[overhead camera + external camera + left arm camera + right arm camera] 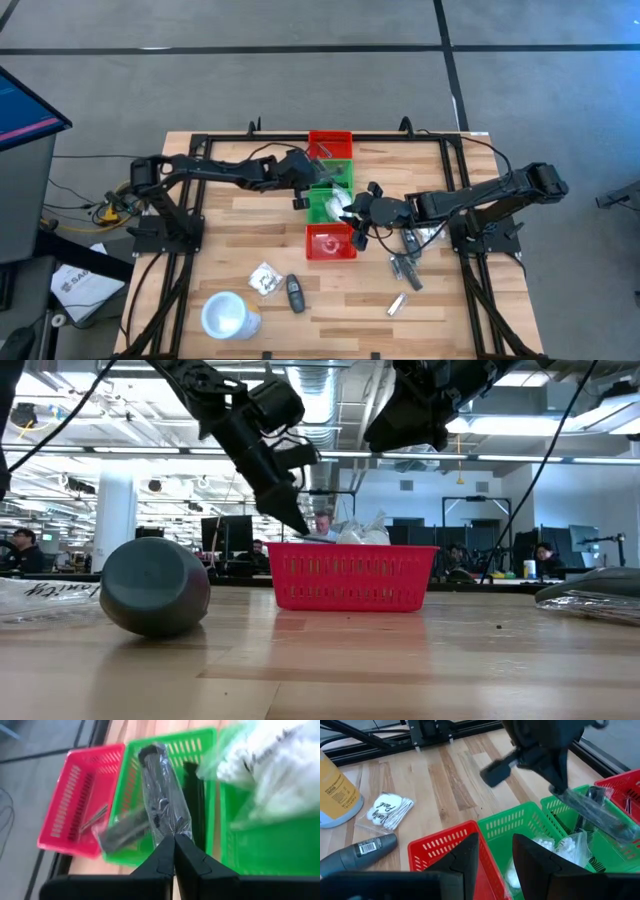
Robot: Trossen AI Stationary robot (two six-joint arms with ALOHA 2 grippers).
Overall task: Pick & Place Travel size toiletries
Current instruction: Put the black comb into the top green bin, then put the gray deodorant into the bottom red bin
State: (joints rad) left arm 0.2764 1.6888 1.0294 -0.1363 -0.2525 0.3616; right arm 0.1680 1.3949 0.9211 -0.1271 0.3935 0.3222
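Now, from overhead, I see my left gripper (298, 196) reaching over the middle of the table (240, 220), above the green bins (328, 203) that sit between a far red bin (330, 144) and a near red bin (331, 243). My right gripper (357, 212) hovers at the green bins' other side, over a clear packet showing white (340, 200). On the bare wood nearer me lie another clear packet (265, 279), a black oblong piece (294, 293), a white tub standing upright, and a slim silver tube (397, 303); more wrapped pieces (408, 262) are bunched beside the right arm's base.

Down at table height, the near red bin (350, 576) stands in the centre with crinkly white peeking over its rim, the black oblong piece lies beside it, and both arms hang in from above.

On the left wrist camera, my fingers (174, 856) are pressed together, pinching the end of a clear-wrapped dark oblong piece (161, 800) that hangs over a green bin (200, 750); a silver tube (94, 818) lies in the red bin (75, 795) beyond.

On the right wrist camera, my fingers (465, 855) stand partly apart with nothing between them, above the packet (560, 845) in the green bin (510, 825). Across from me the left gripper (560, 790) holds its wrapped piece (600, 815).
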